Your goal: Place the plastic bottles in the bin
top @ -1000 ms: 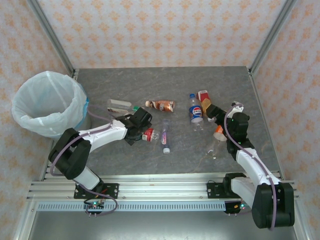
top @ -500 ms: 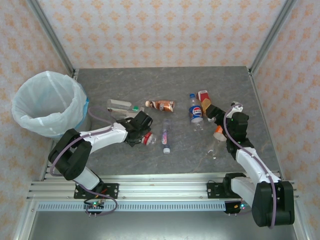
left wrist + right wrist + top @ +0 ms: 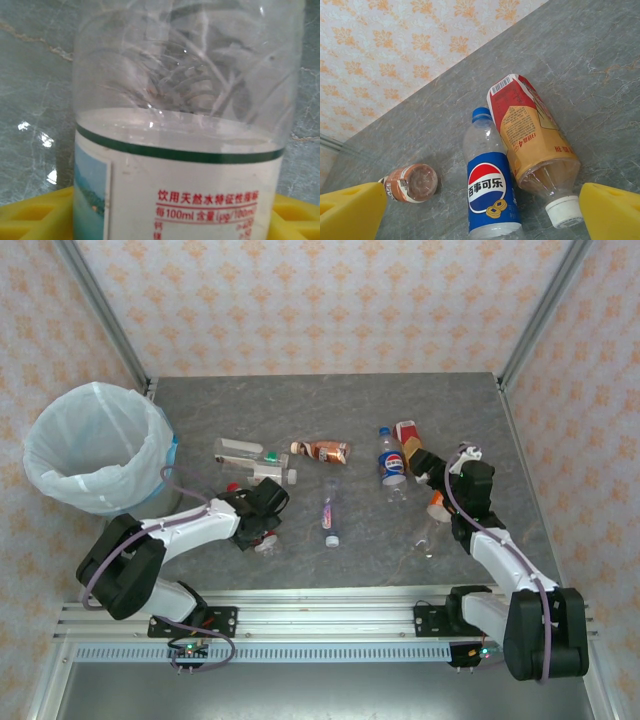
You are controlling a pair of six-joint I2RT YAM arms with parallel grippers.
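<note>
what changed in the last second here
The left claw drew back toward the near-left edge, and the white-labelled bottle between its fingers slid along with it; whether it is clamped is unclear. The right claw, open over the cap end of the red-and-yellow bottle, the other bottles and the bin stayed put.

A grey, marble-veined worktop [image 3: 340, 405] was enclosed on three sides by walls [image 3: 330, 300] papered in pale peach with an orange floral motif (repeated in neat rows). Aluminium posts [image 3: 103, 312] were set at the far corners, and even light was cast throughout.
</note>
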